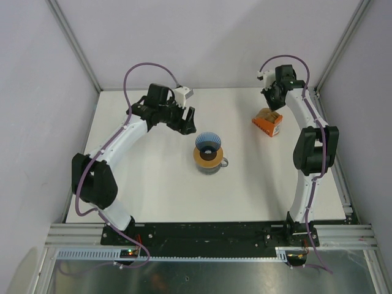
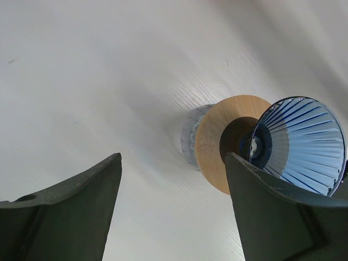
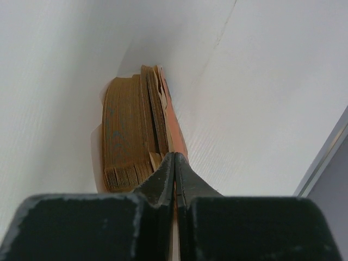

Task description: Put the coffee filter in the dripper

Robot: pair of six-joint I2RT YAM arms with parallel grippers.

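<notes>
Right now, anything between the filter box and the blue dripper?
Nothing visible. Bare white table lies between the orange box of brown paper filters and the dark-blue translucent cone dripper. The open left pincer hovers at the dripper's left, off that path.

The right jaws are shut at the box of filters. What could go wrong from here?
1. The right gripper is shut at the edge of the filter stack, beside the orange box wall: it may lift several filters, the box, or nothing.
2. The dripper sits on a mug, close to the open left gripper: a bump could tip it.
</notes>
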